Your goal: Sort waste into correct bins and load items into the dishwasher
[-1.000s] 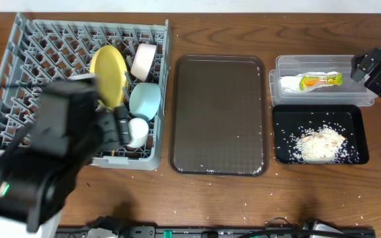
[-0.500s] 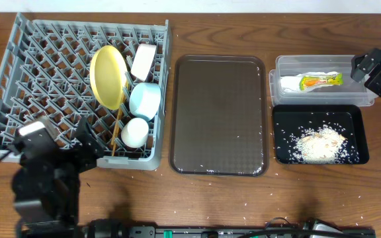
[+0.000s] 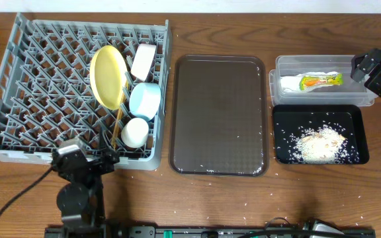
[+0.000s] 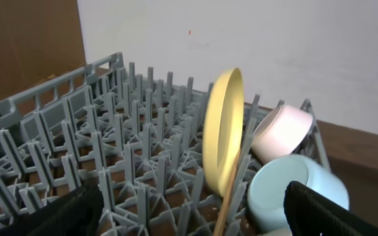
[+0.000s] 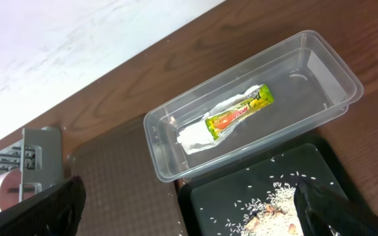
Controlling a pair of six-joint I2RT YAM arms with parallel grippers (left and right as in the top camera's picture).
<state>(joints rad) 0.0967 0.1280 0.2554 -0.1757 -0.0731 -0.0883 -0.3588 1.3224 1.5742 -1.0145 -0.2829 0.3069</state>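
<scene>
The grey dish rack [image 3: 38, 73] holds the yellow plate [image 3: 107, 76] on edge, the white bowl [image 3: 143, 61], the light blue bowl [image 3: 144, 100], the small pale cup [image 3: 135, 132] and the wooden chopsticks [image 3: 116, 129]. The wrapper [image 3: 319, 81] lies in the clear tub [image 3: 276, 69]. Rice scraps [image 3: 319, 143] lie in the black tray [image 3: 352, 119]. My left gripper [image 3: 88, 162] is open and empty at the rack's front edge; its wrist view shows plate [image 4: 222, 128], blue bowl [image 4: 294, 187] and white bowl [image 4: 282, 131]. My right gripper [image 3: 376, 73] is open and empty, beside the tub [image 5: 327, 65].
A dark brown serving tray [image 3: 220, 112] lies between the rack and the bins, with a few rice grains along its front edge. Loose grains are scattered on the wooden table in front of the tray. A cable runs from the left arm to the table's front-left.
My left arm has pulled back from over the rack toward the table's front edge and now sits low in front of the rack. The right arm has not moved.
</scene>
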